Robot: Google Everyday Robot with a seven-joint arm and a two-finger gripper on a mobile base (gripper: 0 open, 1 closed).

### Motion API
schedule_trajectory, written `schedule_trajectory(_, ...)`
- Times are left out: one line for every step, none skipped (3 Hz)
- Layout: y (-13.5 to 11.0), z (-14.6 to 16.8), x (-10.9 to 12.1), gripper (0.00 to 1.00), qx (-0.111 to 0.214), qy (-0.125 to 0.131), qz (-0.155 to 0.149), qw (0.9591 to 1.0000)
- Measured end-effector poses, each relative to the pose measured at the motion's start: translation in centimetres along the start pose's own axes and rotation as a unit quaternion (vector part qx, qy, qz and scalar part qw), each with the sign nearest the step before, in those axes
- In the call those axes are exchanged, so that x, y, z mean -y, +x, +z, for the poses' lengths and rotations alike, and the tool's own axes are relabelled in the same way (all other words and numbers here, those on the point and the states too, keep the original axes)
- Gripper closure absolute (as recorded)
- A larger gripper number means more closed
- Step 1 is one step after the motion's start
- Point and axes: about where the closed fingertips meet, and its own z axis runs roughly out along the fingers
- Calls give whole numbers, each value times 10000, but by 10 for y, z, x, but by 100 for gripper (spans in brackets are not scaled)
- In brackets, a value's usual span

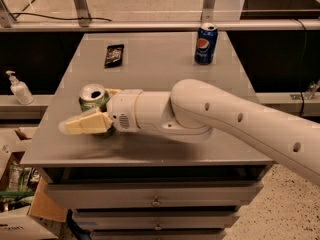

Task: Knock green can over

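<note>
The green can [93, 99] stands near the front left corner of the grey table [165, 64], still upright, its silver top showing. My gripper [88, 111] is open and reaches in from the right, with the can between its pale yellow fingers. One finger [82, 124] lies across the front of the can and hides its lower part. The tip of the other finger [114, 91] shows just behind the can. The white arm [225, 119] stretches across the front right of the table.
A blue Pepsi can [205, 44] stands at the back right of the table. A black packet [114, 55] lies at the back left. A pump bottle [18, 88] stands on a ledge to the left. Cardboard boxes [20, 204] sit on the floor at lower left.
</note>
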Motion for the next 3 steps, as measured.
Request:
schedule_trajectory(-2,4,0,41,118,42,82,9999)
schedule_trajectory(2,-9,7,64,57,141,105,9998)
schedule_trajectory(7,-36,22,87,-185,290,39,9994)
